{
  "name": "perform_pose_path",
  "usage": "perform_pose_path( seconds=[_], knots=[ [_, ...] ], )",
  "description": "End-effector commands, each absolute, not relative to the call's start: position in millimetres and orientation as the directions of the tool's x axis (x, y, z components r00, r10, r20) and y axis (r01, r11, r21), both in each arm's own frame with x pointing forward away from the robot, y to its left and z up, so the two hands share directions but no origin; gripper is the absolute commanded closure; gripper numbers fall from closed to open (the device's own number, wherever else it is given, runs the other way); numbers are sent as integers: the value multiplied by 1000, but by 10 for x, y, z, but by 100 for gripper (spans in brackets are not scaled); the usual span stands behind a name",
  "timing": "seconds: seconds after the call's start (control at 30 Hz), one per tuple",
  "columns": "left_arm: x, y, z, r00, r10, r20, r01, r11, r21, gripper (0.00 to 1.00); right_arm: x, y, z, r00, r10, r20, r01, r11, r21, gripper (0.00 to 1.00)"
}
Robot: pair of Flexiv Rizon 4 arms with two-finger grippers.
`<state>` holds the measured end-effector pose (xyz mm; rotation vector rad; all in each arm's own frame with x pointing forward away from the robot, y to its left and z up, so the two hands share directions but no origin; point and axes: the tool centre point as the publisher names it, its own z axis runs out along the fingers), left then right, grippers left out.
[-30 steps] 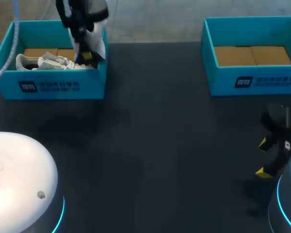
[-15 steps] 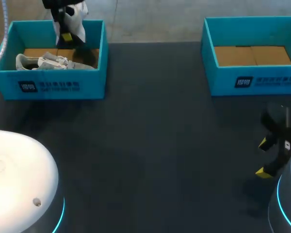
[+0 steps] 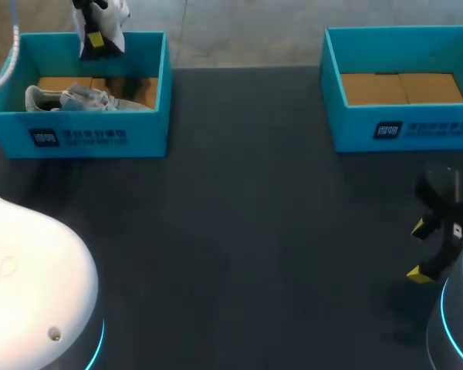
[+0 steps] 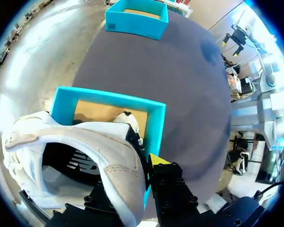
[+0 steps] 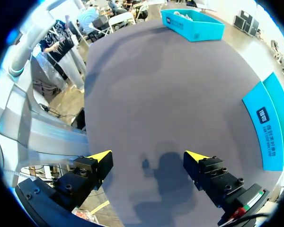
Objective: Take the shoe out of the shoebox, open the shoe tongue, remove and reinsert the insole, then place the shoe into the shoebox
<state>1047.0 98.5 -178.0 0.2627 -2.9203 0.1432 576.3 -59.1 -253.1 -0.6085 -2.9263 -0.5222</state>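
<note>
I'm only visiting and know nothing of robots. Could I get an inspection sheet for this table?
Surface: dark grey table, matte.
Job's things: white sneaker held above the left teal cardboard shoebox; a second pale sneaker lies inside it; the right teal cardboard shoebox holds no shoe.
Clutter: nothing seen.
Grippers: left gripper shut on the white sneaker; right gripper open over the table.
Cables: pale cable beside the left shoebox.
Surroundings: nothing seen reaching over the table.
</note>
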Motion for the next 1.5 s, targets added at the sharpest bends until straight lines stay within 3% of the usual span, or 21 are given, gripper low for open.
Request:
perform_pose_path(
  seconds=[0.03, 0.17, 0.43, 0.67, 0.9, 1.2, 1.5],
  knots=[
    [10508, 990, -1758, -958, -161, 239, -184, 980, -76, 100, 5736, -592, -2539, -914, 369, 168, 405, 860, 311, 0],
    [10508, 990, -1758, -958, -161, 239, -184, 980, -76, 100, 5736, -592, -2539, -914, 369, 168, 405, 860, 311, 0],
    [10682, 1303, -1756, -984, 141, 113, 141, 990, -7, 100, 5736, -592, -2539, -914, 369, 168, 405, 860, 311, 0],
    [10937, 1700, -1800, -821, 522, 229, 545, 837, 44, 100, 5736, -592, -2539, -914, 369, 168, 405, 860, 311, 0],
    [11044, 2012, -1804, -626, 745, 231, 773, 632, 58, 100, 5736, -592, -2539, -914, 369, 168, 405, 860, 311, 0],
    [11070, 2311, -1763, -372, 890, 264, 928, 364, 83, 100, 5736, -592, -2539, -914, 369, 168, 405, 860, 311, 0],
    [11101, 2342, -1769, -372, 891, 260, 928, 362, 86, 100, 5736, -592, -2539, -914, 369, 168, 405, 860, 311, 0]
  ],
)
